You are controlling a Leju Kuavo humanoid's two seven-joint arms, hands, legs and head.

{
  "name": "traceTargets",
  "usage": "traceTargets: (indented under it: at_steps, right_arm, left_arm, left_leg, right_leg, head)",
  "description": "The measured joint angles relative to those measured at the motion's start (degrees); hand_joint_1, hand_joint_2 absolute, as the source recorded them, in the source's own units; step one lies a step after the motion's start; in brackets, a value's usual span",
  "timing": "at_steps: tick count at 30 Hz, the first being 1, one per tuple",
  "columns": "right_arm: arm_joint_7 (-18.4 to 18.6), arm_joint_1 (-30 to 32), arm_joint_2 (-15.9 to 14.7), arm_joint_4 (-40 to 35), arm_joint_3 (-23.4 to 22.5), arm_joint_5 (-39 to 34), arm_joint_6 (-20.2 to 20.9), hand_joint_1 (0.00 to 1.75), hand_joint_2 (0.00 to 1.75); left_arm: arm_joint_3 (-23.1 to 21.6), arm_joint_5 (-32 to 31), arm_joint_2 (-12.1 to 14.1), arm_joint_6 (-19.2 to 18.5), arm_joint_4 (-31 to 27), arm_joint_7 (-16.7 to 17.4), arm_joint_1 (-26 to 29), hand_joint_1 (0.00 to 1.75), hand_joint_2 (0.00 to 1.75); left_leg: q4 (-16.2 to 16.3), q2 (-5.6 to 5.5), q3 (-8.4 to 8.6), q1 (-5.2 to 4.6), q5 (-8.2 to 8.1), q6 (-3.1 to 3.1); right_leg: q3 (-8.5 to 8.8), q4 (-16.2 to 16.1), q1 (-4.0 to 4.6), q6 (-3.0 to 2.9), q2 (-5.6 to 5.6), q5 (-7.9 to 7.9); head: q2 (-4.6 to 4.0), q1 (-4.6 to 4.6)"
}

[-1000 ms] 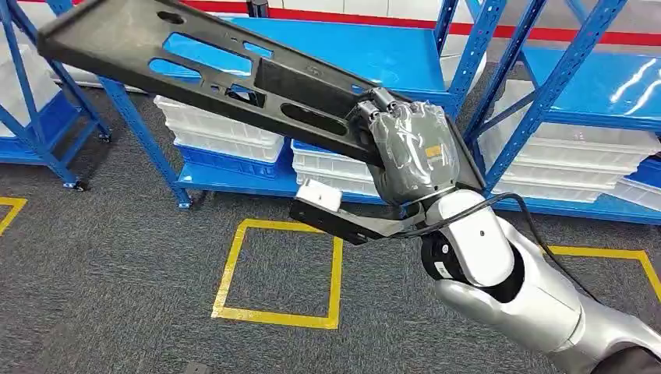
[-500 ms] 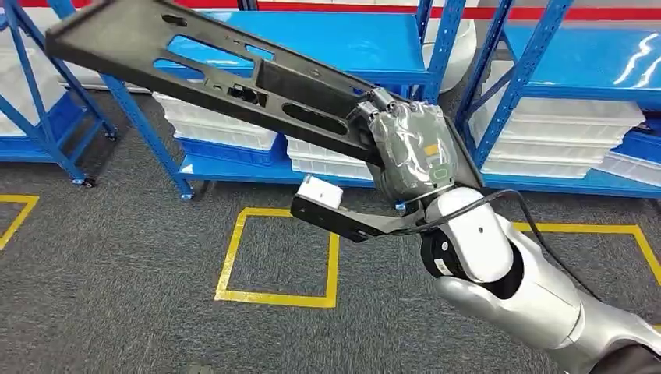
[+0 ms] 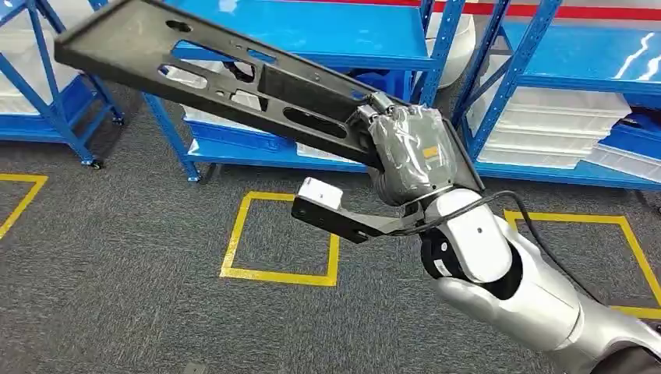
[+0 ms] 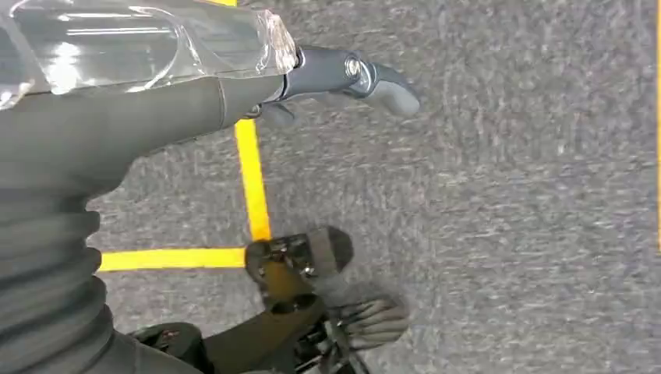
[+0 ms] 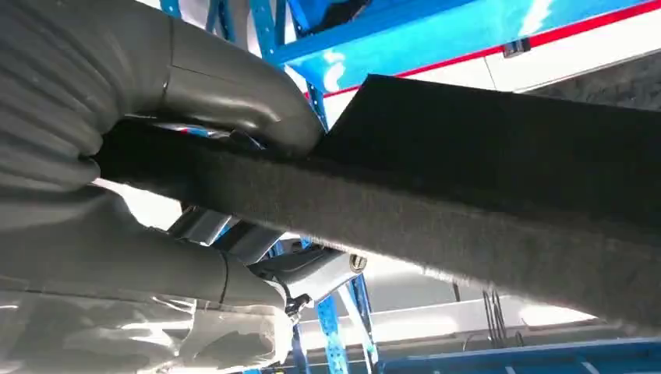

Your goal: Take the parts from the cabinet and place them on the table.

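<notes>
One long black panel (image 3: pixel 234 78) is carried in the right hand (image 3: pixel 409 152), which is clamped on the panel's near end — thumb on one face, fingers wrapped over the other, as the right wrist view confirms. The panel juts out up and to the robot's left, clear of the blue shelving (image 3: pixel 343 35) behind it, with most of its length unsupported beyond the grip. The left hand (image 4: pixel 343 74) hangs over the grey carpet (image 4: pixel 507 218) with its fingers spread and nothing in them.

Judged from this, the step in hand is the carry: the part is off the cabinet and the surface that will receive it is not visible here.

To do it well:
- Keep the grip firm — the long overhang will lever against the fingers, and any slip is likely to start as a droop of the far end.
- Swing the far end wide of the shelf uprights (image 3: pixel 436 47) when turning; that tip is nearest to them.
- Turn the body slowly, so the panel does not whip.
- Lower it level onto the surface and release only once it rests flat.
</notes>
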Motion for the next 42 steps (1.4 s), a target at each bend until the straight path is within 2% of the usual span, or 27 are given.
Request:
traceTargets:
  at_steps: [1, 3, 4, 5, 7, 10, 11, 12, 14, 15, 17, 18, 20, 21, 22, 25, 27, 30, 31, 32, 33, 35, 36, 37, 40, 41, 42]
  right_arm:
    - [0.0, 0.1, 0.0, 0.1, 0.0, 0.0, 0.0, 1.75, 1.75]
    - [0.0, 0.2, 0.0, 0.2, 0.0, 0.0, 0.0, 1.75, 1.75]
    - [0.0, 0.2, 0.0, 0.2, 0.0, 0.0, 0.0, 1.75, 1.75]
    - [0.0, 0.2, 0.0, 0.2, 0.0, 0.0, 0.0, 1.75, 1.75]
    - [0.1, -0.2, 0.0, 0.2, 0.0, -0.1, 0.0, 1.75, 1.75]
    - [0.1, -0.3, 0.0, 0.2, 0.0, -0.3, 0.0, 1.75, 1.75]
    - [0.1, -0.2, 0.0, 0.2, 0.0, -0.3, 0.0, 1.75, 1.75]
    - [0.1, -0.2, 0.0, 0.2, 0.0, -0.3, 0.0, 1.75, 1.75]
    - [0.1, -0.2, 0.2, 0.2, 0.1, -0.3, 0.0, 1.75, 1.75]
    - [0.1, -0.1, 0.2, 0.3, 0.1, -0.3, 0.0, 1.75, 1.75]
    - [0.1, 0.1, 0.2, 0.3, 0.2, -0.3, 0.1, 1.75, 1.75]
    - [0.1, 0.2, 0.2, 0.3, 0.2, -0.3, 0.1, 1.75, 1.75]
    - [0.1, 0.1, 0.2, 0.3, 0.2, -0.3, 0.1, 1.75, 1.75]
    - [0.1, 0.1, 0.2, 0.3, 0.2, -0.3, 0.1, 1.75, 1.75]
    - [0.1, 0.0, 0.2, 0.3, 0.1, -0.3, 0.2, 1.75, 1.75]
    - [0.1, 0.0, 0.2, 0.3, 0.2, -0.5, 0.4, 1.75, 1.75]
    - [0.1, -0.2, 0.2, 0.3, 0.1, -0.5, 0.4, 1.75, 1.75]
    - [0.1, -0.2, 0.2, 0.4, 0.2, -0.6, 0.5, 1.75, 1.75]
    - [0.1, -0.1, 0.2, 0.5, 0.2, -0.7, 0.6, 1.75, 1.75]
    - [0.1, -0.1, 0.3, 0.5, 0.3, -0.7, 0.6, 1.75, 1.75]
    - [0.1, -0.1, 0.3, 0.6, 0.4, -0.7, 0.6, 1.75, 1.75]
    - [0.1, -0.2, 0.3, 0.7, 0.4, -0.7, 0.6, 1.75, 1.75]
    - [0.1, -0.3, 0.3, 0.7, 0.4, -0.7, 0.6, 1.75, 1.75]
    - [0.1, -0.3, 0.4, 0.7, 0.4, -0.7, 0.5, 1.75, 1.75]
    - [0.1, -0.4, 0.4, 0.8, 0.4, -0.7, 0.5, 1.75, 1.75]
    - [0.1, -0.5, 0.4, 0.9, 0.4, -0.7, 0.5, 1.75, 1.75]
    - [0.0, -0.7, 0.5, 0.9, 0.4, -0.6, 0.4, 1.75, 1.75]
  left_arm:
    - [0.0, 0.0, 0.0, 0.0, 0.0, 0.0, 0.0, 0.0, 1.75]
    - [0.0, 0.0, 0.0, 0.0, 0.0, 0.0, 0.0, 0.0, 1.75]
    - [0.0, 0.0, 0.0, -0.2, 0.0, 0.0, 0.0, 0.0, 1.75]
    - [0.0, -0.1, 0.0, -0.4, 0.0, -0.3, 0.0, 0.0, 1.75]
    - [0.0, 0.1, 0.0, -0.6, 0.0, -0.7, 0.0, 0.0, 1.75]
    - [0.0, 0.1, 0.1, -0.7, 0.0, -0.8, -0.2, 0.0, 1.75]
    - [0.0, 0.0, 0.2, -0.7, 0.0, -0.8, -0.1, 0.0, 1.75]
    - [0.0, 0.0, 0.2, -0.7, 0.0, -0.9, 0.1, 0.0, 1.75]
    - [0.0, 0.0, 0.1, -0.7, 0.0, -0.9, 0.2, 0.0, 1.75]
    - [0.0, 0.0, 0.1, -0.7, 0.0, -0.9, 0.2, 0.0, 1.75]
    - [0.0, 0.0, 0.2, -0.7, 0.0, -0.9, 0.3, 0.0, 1.75]
    - [0.0, 0.0, 0.2, -0.7, 0.0, -0.9, 0.3, 0.0, 1.75]
    - [0.0, 0.0, 0.2, -0.7, 0.0, -0.9, 0.3, 0.0, 1.75]
    - [0.0, 0.0, 0.2, -0.7, 0.0, -0.9, 0.3, 0.0, 1.75]
    - [0.0, 0.0, 0.2, -0.7, 0.0, -0.9, 0.2, 0.0, 1.75]
    - [0.0, -0.1, 0.2, -0.7, 0.0, -0.9, 0.3, 0.0, 1.75]
    - [0.0, -0.1, 0.2, -0.7, 0.0, -0.9, 0.2, 0.0, 1.75]
    - [0.0, -0.2, 0.2, -0.7, 0.0, -0.8, 0.2, 0.0, 1.75]
    - [0.0, -0.3, 0.2, -0.7, 0.0, -0.8, 0.2, 0.0, 1.75]
    - [0.0, -0.3, 0.2, -0.7, 0.0, -0.8, 0.2, 0.0, 1.75]
    - [0.0, -0.3, 0.2, -0.7, 0.0, -0.8, 0.2, 0.0, 1.75]
    - [0.0, -0.3, 0.2, -0.7, 0.0, -0.8, 0.2, 0.0, 1.75]
    - [0.0, -0.3, 0.2, -0.7, 0.0, -0.8, 0.1, 0.0, 1.75]
    - [0.0, -0.3, 0.2, -0.7, 0.0, -0.8, 0.0, 0.0, 1.75]
    - [0.0, -0.3, 0.2, -0.7, 0.0, -0.8, -0.1, 0.0, 1.75]
    - [0.0, -0.3, 0.2, -0.7, 0.0, -0.8, 0.1, 0.0, 1.75]
    - [0.0, -0.2, 0.2, -0.6, 0.0, -0.8, 0.2, 0.0, 1.75]
  left_leg:
    - [0.1, 0.03, -0.79, 0.01, 0.64, -0.09]
    - [0.1, 0.06, -2.4, 0.05, 1.64, -0.31]
    - [0.2, 0.05, -3.07, 0.05, 2.18, -0.46]
    - [0.2, 0.0, -3.47, 0.05, 2.68, -0.66]
    - [0.3, -0.08, -3.82, -0.15, 3.4, -1.33]
    - [0.1, -0.03, -4.65, 0.18, 4.97, -2.43]
    - [0.5, -0.07, -5.11, 0.4, 4.54, -2.61]
    - [2.5, -0.06, -6.07, 0.48, 2.31, -2.81]
    - [11.9, -0.07, -9.73, 0.63, -3.98, -3.11]
    - [16.7, -0.08, -11.47, 0.59, -5.91, -3.27]
    - [20.6, -0.07, -12.27, 0.58, -5.91, -3.41]
    - [18.1, -0.07, -10.45, 0.57, -4.39, -3.41]
    - [7.1, -0.07, -3.6, 0.56, -0.3, -3.04]
    - [2.3, -0.05, -0.69, 0.48, 0.38, -2.65]
    - [0.4, -0.05, 0.47, 0.04, 0.04, -2.41]
    - [0.0, -0.13, -0.23, 0.06, 0.08, -2.07]
    - [-0.5, -0.2, -0.22, 0.78, 0.66, -1.42]
    - [-0.5, -0.24, -0.73, 0.82, 1.06, -1.01]
    - [-0.4, -0.36, -0.96, 0.83, 1.2, -1.04]
    - [-0.4, -0.56, -1.12, 0.87, 1.34, -1.14]
    - [-0.3, -0.83, -1.2, 0.93, 1.45, -1.27]
    - [-0.2, -1.61, -1.2, 1.1, 1.62, -1.54]
    - [-0.2, -1.94, -1.3, 1.24, 1.74, -1.78]
    - [-0.1, -2.21, -1.79, 0.98, 1.9, -2.19]
    - [-0.4, -3.23, -2.68, 1.66, 2.8, -3.52]
    - [-0.6, -3.57, -2.78, 1.69, 3.05, -3.98]
    - [0.4, -2.38, -3.39, 1.99, 2.16, -3.91]
  right_leg:
    - [-0.31, 3.3, -0.17, 0.14, 0.0, -0.08]
    - [2.23, 3.0, -0.48, 0.17, 0.01, 4.02]
    - [4.91, -0.1, -0.54, 0.08, 0.02, 6.23]
    - [8.44, -4.7, -0.54, -0.15, 0.04, 6.9]
    - [16.97, -17.0, -0.03, -0.7, 0.07, 3.07]
    - [16.21, -17.8, 0.45, -1.56, 0.06, 3.26]
    - [15.93, -18.1, -0.05, -2.01, -0.06, 3.87]
    - [15.45, -18.0, 0.07, -2.36, -0.09, 4.28]
    - [14.53, -18.0, 0.28, -3.05, -0.13, 5.08]
    - [14.09, -18.0, 0.41, -3.14, -0.13, 5.44]
    - [13.26, -18.0, 0.58, -3.12, -0.13, 6.04]
    - [12.97, -17.9, 0.6, -3.08, -0.11, 6.28]
    - [12.74, -17.8, 0.63, -2.88, -0.05, 6.52]
    - [12.65, -17.7, 0.65, -2.81, -0.09, 6.54]
    - [12.38, -17.6, 1.01, -2.57, -0.1, 6.65]
    - [11.89, -17.4, 1.01, -1.82, -0.26, 7.14]
    - [10.99, -15.8, 1.03, -1.18, -0.07, 5.56]
    - [4.79, -1.4, 0.24, -0.18, 0.0, -1.75]
    - [3.1, 2.3, 0.02, 0.04, 0.0, -2.82]
    - [2.71, 3.2, -0.27, 0.18, 0.0, -2.46]
    - [3.82, 1.2, -0.5, 0.27, 0.0, -0.95]
    - [9.31, -8.9, -0.72, 0.2, 0.41, 4.13]
    - [12.22, -14.7, -0.83, 0.05, 2.3, 6.33]
    - [13.16, -16.7, -0.61, -0.14, 3.79, 5.99]
    - [12.66, -17.2, 0.15, -0.63, 2.75, 6.14]
    - [12.84, -17.9, -0.03, -1.37, 2.23, 6.66]
    - [12.99, -18.6, -0.41, -1.84, 1.47, 7.26]
  head:
    - [0.0, 0.04]
    - [0.0, 0.02]
    - [0.0, 0.02]
    - [0.0, 0.02]
    - [0.0, -0.02]
    - [0.0, -0.04]
    - [-0.02, 0.0]
    - [0.0, -0.11]
    - [-0.02, -0.24]
    - [0.0, -0.24]
    - [0.0, -0.26]
    - [0.0, -0.26]
    - [0.0, -0.28]
    - [-0.02, -0.28]
    - [0.0, -0.29]
    - [0.0, -0.28]
    - [-0.02, -0.22]
    - [0.0, -0.15]
    - [0.0, -0.15]
    - [0.0, -0.15]
    - [0.0, -0.15]
    - [0.0, -0.15]
    - [0.0, -0.15]
    - [-0.02, -0.2]
    - [0.0, -0.35]
    - [0.0, -0.35]
    - [0.0, -0.28]
